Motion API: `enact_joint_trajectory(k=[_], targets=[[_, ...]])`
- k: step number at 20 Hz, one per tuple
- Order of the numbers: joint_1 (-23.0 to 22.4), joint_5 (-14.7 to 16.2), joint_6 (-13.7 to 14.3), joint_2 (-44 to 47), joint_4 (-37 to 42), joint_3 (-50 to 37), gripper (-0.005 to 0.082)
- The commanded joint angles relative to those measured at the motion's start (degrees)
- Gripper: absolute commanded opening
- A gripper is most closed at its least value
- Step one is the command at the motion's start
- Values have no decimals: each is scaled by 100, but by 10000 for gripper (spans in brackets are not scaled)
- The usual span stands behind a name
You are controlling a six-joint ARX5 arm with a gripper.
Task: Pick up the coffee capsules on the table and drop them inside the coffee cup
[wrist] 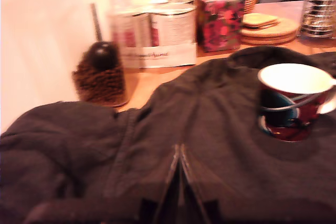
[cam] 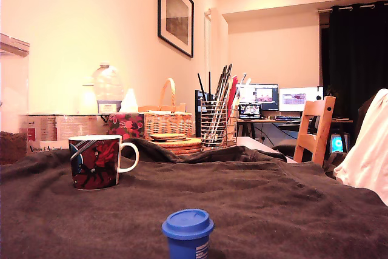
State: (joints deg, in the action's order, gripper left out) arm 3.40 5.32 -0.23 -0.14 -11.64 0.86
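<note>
Pincer point(wrist: 180, 153) closed above cloth-draped table point(wrist: 210, 129), coffee cup point(wrist: 294, 100) near cloth's edge

A lived-in home room is showing here: a framed picture point(cam: 176, 11) is hanging on the wall, a wicker basket point(cam: 165, 119) is sitting at the far side, and a desk with monitors point(cam: 279, 97) is glowing beyond a wooden chair point(cam: 315, 130)

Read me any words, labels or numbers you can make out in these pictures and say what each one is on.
None reads fully.
White box strip behind the coffee cup: dark print, too small to read.
Blue coffee capsule: pale label, too small.
Bottle label: unreadable.
Monitors: too distant.
Packaged cans, wrist view: blurred.
</note>
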Motion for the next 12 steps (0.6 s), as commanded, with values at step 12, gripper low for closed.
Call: enact_joint_trajectory(k=[12], targets=[[-577,1235,-949,-31,310,-22,-19]])
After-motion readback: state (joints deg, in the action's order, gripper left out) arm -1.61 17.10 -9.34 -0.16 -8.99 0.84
